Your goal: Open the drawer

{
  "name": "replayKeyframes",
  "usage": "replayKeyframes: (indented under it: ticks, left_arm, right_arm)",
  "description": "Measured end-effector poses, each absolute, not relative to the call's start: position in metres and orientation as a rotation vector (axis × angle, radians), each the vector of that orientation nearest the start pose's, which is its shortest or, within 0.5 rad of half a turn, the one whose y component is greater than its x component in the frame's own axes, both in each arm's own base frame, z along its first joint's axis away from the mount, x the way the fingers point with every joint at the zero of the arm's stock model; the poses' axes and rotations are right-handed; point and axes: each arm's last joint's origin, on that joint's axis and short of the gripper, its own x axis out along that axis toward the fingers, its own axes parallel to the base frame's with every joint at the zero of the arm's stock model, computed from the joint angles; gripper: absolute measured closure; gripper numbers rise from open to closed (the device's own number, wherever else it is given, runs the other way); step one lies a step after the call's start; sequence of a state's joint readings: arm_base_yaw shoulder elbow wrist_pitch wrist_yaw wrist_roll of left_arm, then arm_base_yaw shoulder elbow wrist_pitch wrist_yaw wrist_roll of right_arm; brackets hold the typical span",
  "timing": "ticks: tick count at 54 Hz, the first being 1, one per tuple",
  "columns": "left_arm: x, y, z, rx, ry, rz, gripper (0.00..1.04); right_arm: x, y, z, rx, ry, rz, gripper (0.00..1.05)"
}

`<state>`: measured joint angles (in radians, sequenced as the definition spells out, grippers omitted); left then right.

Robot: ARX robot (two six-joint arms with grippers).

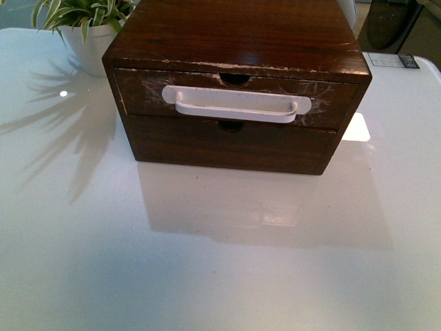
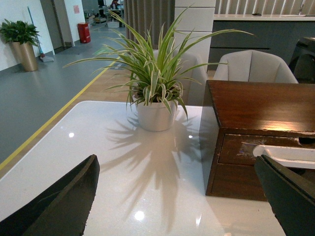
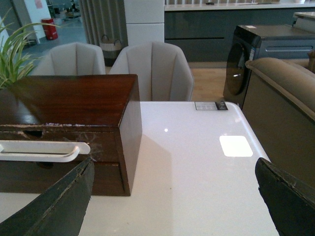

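A dark brown wooden chest [image 1: 241, 31] stands at the back middle of the white table [image 1: 207, 262]. Its upper drawer [image 1: 141, 96] is shut, with whitish tape scuffs, a half-round top notch and a long white bar handle [image 1: 238, 103]. Below is a plain handle-less drawer front [image 1: 227, 146]. Neither arm shows in the front view. My left gripper [image 2: 179, 196] is open and empty, off the chest's left corner; the drawer handle [image 2: 285, 153] shows by one finger. My right gripper [image 3: 174, 196] is open and empty, off the chest's right corner, with the handle [image 3: 42, 150] in view.
A potted spider plant [image 1: 86, 27] in a white pot stands left of the chest, also in the left wrist view [image 2: 156, 88]. Grey chairs [image 3: 152, 69] stand behind the table. A small label [image 3: 210, 105] lies at the table's far right corner.
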<state>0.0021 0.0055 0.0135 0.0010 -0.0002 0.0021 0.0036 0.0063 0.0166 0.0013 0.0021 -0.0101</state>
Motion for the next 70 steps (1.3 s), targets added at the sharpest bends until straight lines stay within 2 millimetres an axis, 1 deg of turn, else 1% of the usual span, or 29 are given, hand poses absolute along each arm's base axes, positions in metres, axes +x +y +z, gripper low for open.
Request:
replayKeyframes:
  ticks: [45,46,47,48,49,50,51,53,57,59,63,70]
  left_arm:
    - [0.097,0.0,0.168,0.002,-0.009,0.003,0.08]
    - [0.098,0.0,0.167,-0.012,0.038,-0.027,0.08]
    - [0.097,-0.001,0.167,-0.05,0.16,-0.099,0.08]
    - [0.098,-0.001,0.168,-0.081,0.248,-0.132,0.08]
    - [0.098,-0.002,0.168,-0.1,0.294,-0.145,0.08]
    - [0.099,-0.003,0.168,-0.128,0.383,-0.175,0.08]
    - [0.099,-0.004,0.168,-0.141,0.42,-0.189,0.08]
    - [0.099,-0.006,0.164,-0.18,0.55,-0.21,0.08]
    - [0.1,-0.01,0.159,-0.196,0.624,-0.232,0.08]
    - [0.101,-0.011,0.159,-0.193,0.632,-0.237,0.08]
    - [0.104,-0.015,0.159,-0.186,0.63,-0.255,0.08]
    - [0.114,-0.022,0.159,-0.152,0.625,-0.291,0.08]
  right_arm:
    - [0.097,0.0,0.169,-0.01,-0.012,0.001,0.09]
    - [0.097,0.0,0.169,-0.01,-0.012,0.001,0.09]
    - [0.097,0.0,0.169,-0.01,-0.012,0.001,0.09]
    - [0.097,0.0,0.169,-0.003,-0.001,-0.009,0.09]
    - [0.098,0.0,0.168,0.012,0.053,-0.039,0.09]
    - [0.097,0.0,0.168,0.022,0.125,-0.068,0.09]
    - [0.098,0.0,0.168,0.02,0.172,-0.091,0.09]
    - [0.099,-0.002,0.169,0.006,0.336,-0.157,0.09]
    - [0.102,-0.005,0.165,-0.016,0.509,-0.187,0.09]
    - [0.103,-0.006,0.162,-0.026,0.545,-0.186,0.09]
    - [0.108,-0.009,0.161,-0.055,0.564,-0.172,0.09]
    - [0.122,-0.012,0.168,-0.165,0.521,-0.122,0.09]
